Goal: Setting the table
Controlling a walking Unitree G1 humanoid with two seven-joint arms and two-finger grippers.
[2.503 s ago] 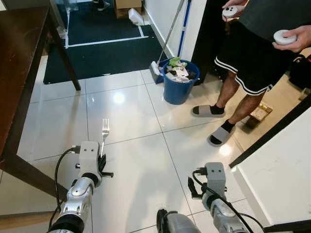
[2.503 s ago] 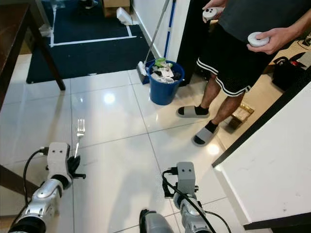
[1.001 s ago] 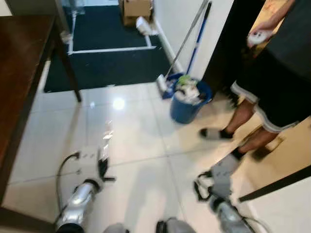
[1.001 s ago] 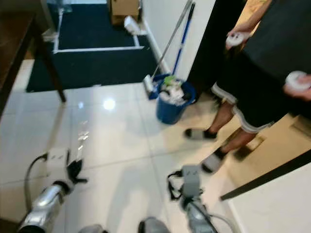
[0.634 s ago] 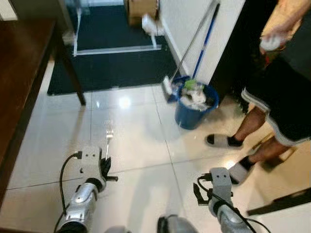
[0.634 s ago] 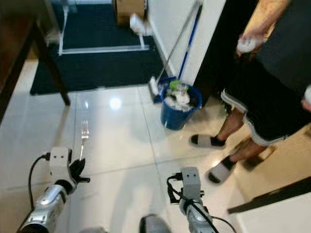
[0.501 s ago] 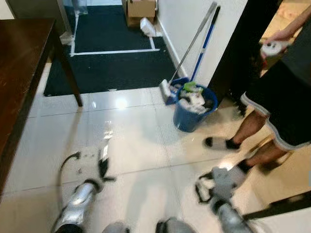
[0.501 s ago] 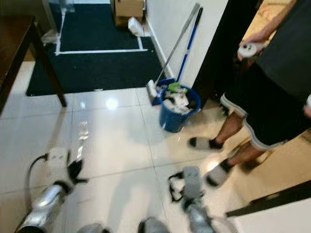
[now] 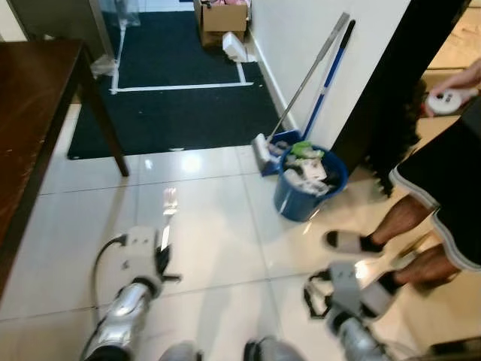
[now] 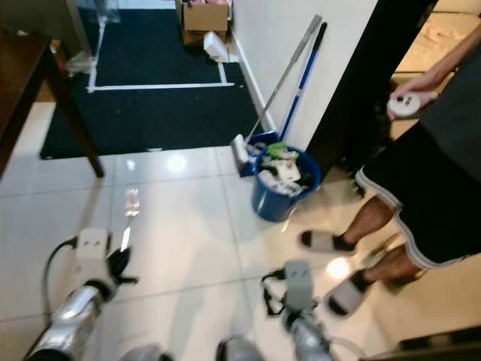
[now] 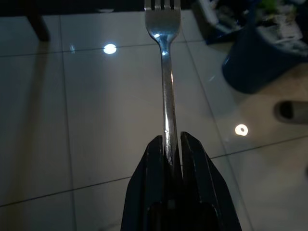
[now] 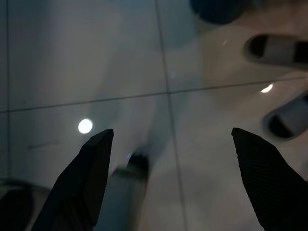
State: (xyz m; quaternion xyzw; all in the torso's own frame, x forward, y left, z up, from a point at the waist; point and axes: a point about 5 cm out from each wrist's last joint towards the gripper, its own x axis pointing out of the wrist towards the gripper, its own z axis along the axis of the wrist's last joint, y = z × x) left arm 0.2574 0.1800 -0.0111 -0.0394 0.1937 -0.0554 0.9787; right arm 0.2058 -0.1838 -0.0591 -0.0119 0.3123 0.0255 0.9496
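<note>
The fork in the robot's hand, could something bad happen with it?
Maybe. The left gripper pinches the fork only at the very end of its handle, so a bump might make it tip or slip onto the tiles. The tines point ahead, and a person stands close on the right beside the blue bucket, so a turn could swing the robot toward them. The table is off to the left.

This is a home interior: glossy white floor tiles (image 9: 210, 226), a dark wooden table (image 9: 30, 98) at the left, a dark mat (image 9: 173, 98) farther off, and a blue bucket (image 9: 308, 192) with mop handles (image 9: 319, 71) leaning against the white wall at the right.
</note>
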